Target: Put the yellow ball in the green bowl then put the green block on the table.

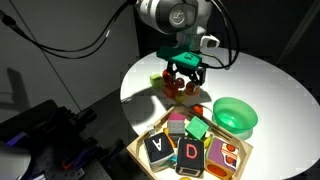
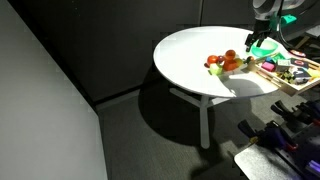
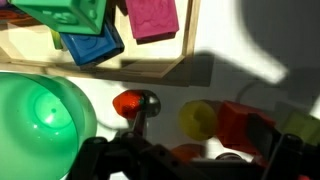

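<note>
In the wrist view, the yellow ball (image 3: pixel 197 118) sits inside the spread end effector (image 3: pixel 206 122).

the green bowl (image 3: pixel 40 120) looks glossy plastic, the tray (image 3: pixel 150 67) pale wood, the table (image 1: pixel 265 85) smooth matt white.

Green bowl (image 3: pixel 72 120) partly beyond wrist-view edge

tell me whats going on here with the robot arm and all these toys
A single robot arm holds its gripper open over a cluster of small balls on the white table. The yellow ball lies on the table among them, not yet gripped. The green bowl stands beside a wooden tray, where the green block sits among the lettered blocks.
</note>
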